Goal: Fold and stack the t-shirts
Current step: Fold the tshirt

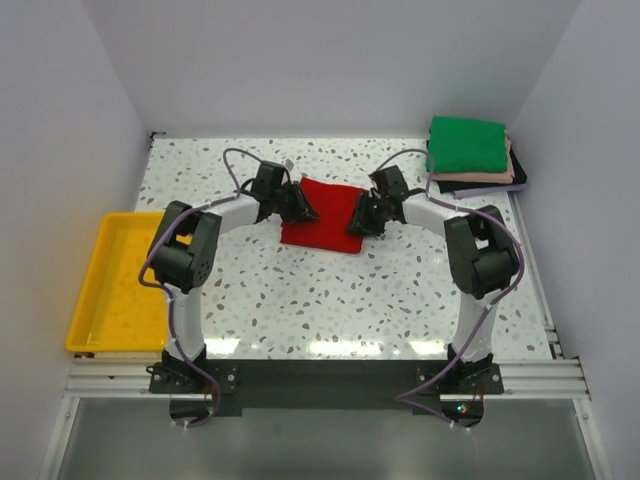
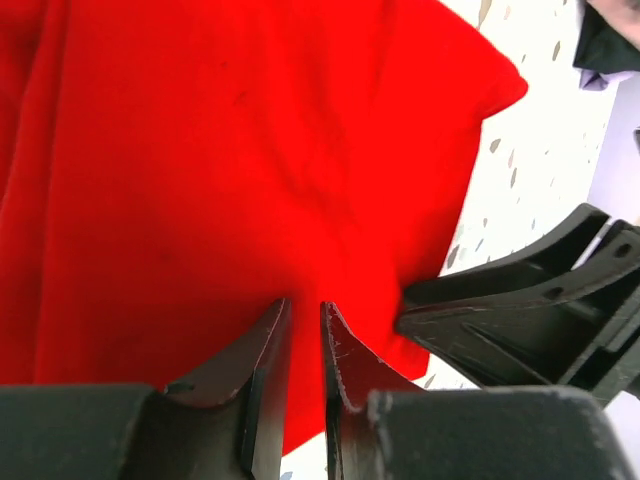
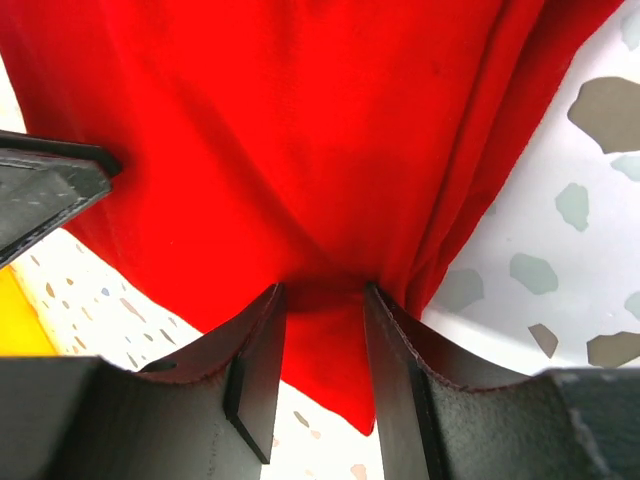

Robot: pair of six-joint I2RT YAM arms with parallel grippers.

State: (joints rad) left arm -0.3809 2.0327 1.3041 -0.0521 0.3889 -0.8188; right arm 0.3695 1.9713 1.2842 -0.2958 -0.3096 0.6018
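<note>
My left gripper (image 2: pixel 305 305) is nearly closed, over the red t-shirt (image 1: pixel 326 212) that spreads out ahead of its fingers. My right gripper (image 3: pixel 320 290) straddles a gathered fold on the shirt's right edge; whether it grips firmly I cannot tell. Holding both sides would let me lift and fold evenly. I count one red shirt, four folded t-shirts (image 1: pixel 467 145) stacked beyond my right gripper, and one yellow tray (image 1: pixel 110 300) outside my left.

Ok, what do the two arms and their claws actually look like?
The left arm and right arm match: white links, bulky black joint housings, black bases. A thin purple cable loops along each. The left claw and right claw are black, each with two flat, tapered fingers with lightly scuffed inner faces.
</note>
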